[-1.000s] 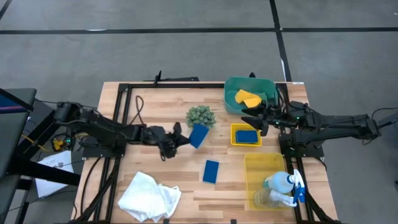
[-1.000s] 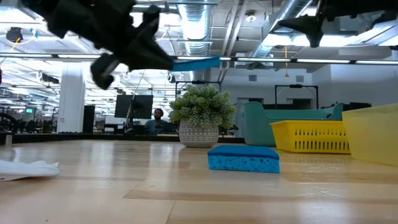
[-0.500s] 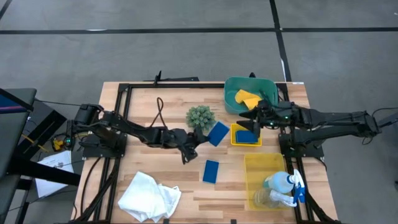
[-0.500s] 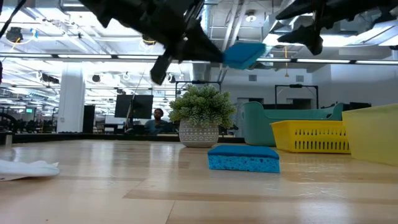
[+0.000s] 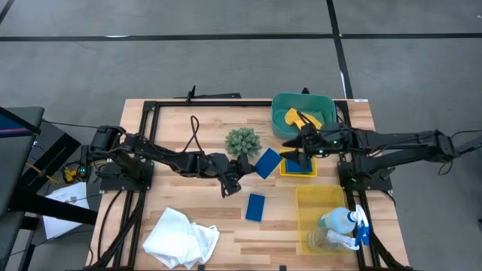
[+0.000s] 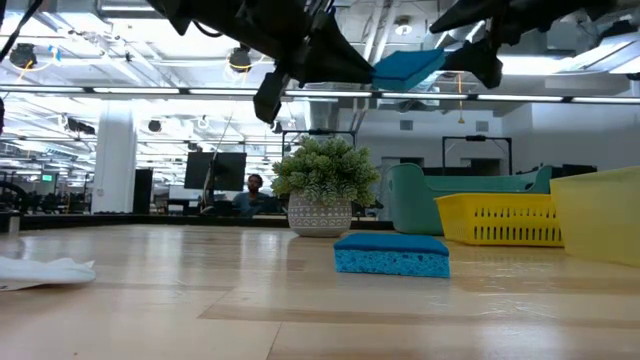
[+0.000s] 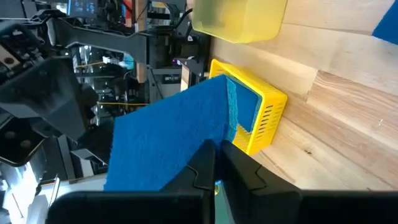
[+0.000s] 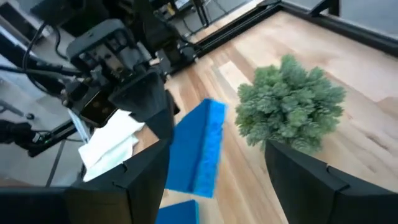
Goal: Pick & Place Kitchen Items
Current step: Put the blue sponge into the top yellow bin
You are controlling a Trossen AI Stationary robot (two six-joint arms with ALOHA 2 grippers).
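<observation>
The left gripper [image 5: 242, 170] pinched a blue sponge [image 5: 265, 162] by one edge and held it in the air between the plant [image 5: 242, 141] and the small yellow basket [image 5: 299, 163]. The right gripper [image 5: 299, 140] hovered just beside it with fingers spread wide, while a second blue sponge [image 5: 255, 207] lay flat on the table [image 5: 181, 128].

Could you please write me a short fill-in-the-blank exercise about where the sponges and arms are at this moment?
1. The left gripper holds a ____ sponge in the air, between the plant ball and the small yellow bin.
2. A second blue sponge lies flat on the ____.
3. The yellow sponge lies in the ____ bin.
4. The right gripper, fingers open, hangs over the small ____ bin.

Missing words: blue; table; teal; yellow
</observation>
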